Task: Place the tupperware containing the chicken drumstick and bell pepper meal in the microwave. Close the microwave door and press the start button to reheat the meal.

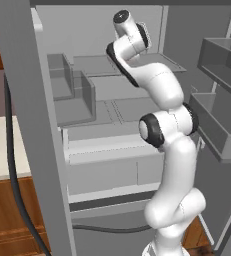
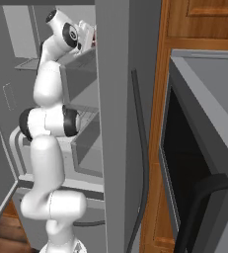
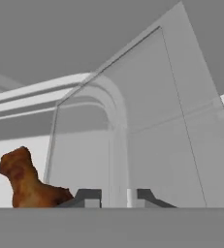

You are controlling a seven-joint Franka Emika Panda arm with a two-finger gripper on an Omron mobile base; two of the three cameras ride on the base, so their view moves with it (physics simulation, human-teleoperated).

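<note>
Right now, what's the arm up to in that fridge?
The arm is reaching high into the open fridge. From the hand camera, the claw sits low beside the chicken drumstick, its tips a little apart with nothing between them. Off to the right, the microwave door hangs open, so the meal hasn't reached the microwave yet.

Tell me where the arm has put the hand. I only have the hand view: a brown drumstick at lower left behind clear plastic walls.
Observer: The arm reaches up into the open fridge, with the hand at the level of the upper shelf.
Operator: Report the microwave door.
Observer: The microwave door stands open at the right of the right base view, with its dark bar handle nearest the camera.
Operator: Give me what is on the arm's right.
Observer: The fridge door swings out there, and its bins face the shelves.
</note>
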